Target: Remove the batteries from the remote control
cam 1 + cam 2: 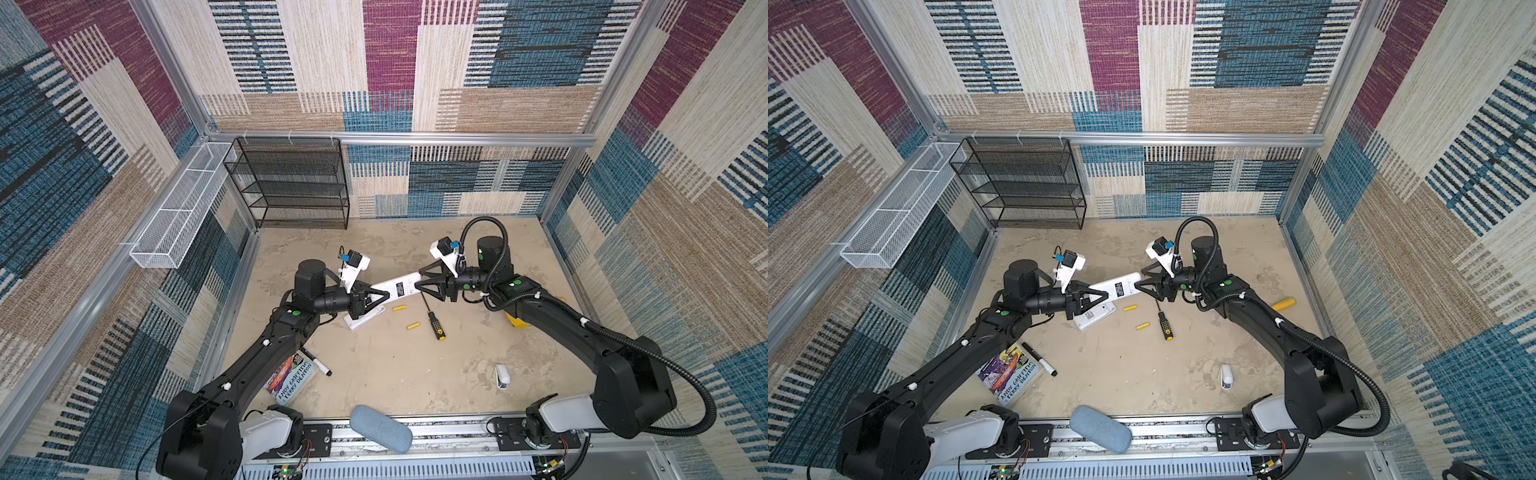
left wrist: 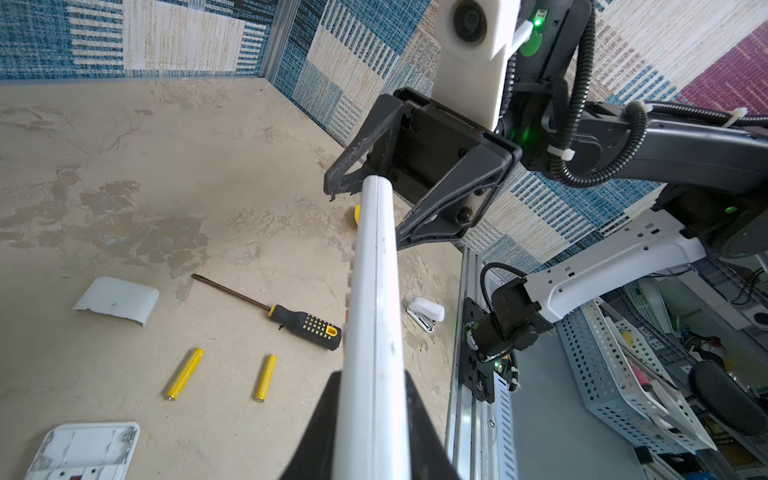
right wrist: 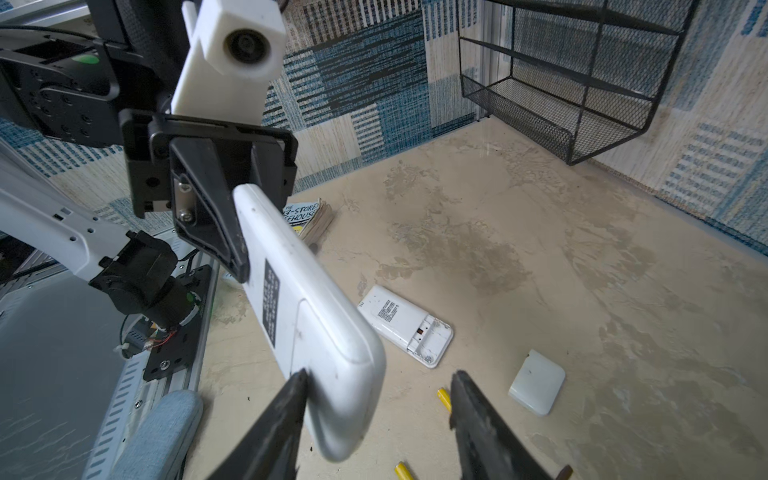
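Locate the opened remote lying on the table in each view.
Top view: opened remote left of centre, below the held remote.
Top view: opened remote, same spot.
Left wrist: opened remote, bottom-left corner.
Right wrist: opened remote, centre.
Shared landmark: held remote, in all four.

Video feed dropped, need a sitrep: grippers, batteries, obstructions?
Left gripper shut on raised remote. Right gripper open, straddling its other end. Two batteries on table; held remote's cover on. Screwdriver lies below.
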Controlling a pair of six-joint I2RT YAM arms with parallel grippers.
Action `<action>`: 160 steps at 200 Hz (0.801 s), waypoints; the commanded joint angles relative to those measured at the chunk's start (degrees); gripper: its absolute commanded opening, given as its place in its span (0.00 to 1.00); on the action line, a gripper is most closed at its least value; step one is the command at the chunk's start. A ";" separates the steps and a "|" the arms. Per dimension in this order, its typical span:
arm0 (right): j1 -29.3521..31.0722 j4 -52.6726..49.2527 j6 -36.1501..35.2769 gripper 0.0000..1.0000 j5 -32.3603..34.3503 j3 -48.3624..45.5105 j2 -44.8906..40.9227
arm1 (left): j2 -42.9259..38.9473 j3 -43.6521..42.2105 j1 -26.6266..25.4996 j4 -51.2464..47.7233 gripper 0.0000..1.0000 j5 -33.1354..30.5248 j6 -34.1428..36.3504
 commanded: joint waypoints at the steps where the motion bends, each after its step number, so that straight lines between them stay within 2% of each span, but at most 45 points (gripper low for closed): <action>1: -0.04 0.48 -0.02 0.53 -5.02 0.77 0.90 | 0.51 0.31 -0.03 3.88 0.02 2.23 0.00; 39: -0.04 0.51 0.95 0.48 -7.90 2.11 2.75 | 1.24 -0.14 -0.10 6.35 0.02 3.39 -1.68; 99: -0.29 1.14 1.74 0.34 -6.90 2.25 3.71 | 0.65 -0.24 -0.11 6.13 0.02 4.53 -1.00; 160: -1.61 0.97 1.95 0.32 -6.79 1.87 2.95 | 0.88 -0.38 -0.11 7.20 0.02 6.61 -1.06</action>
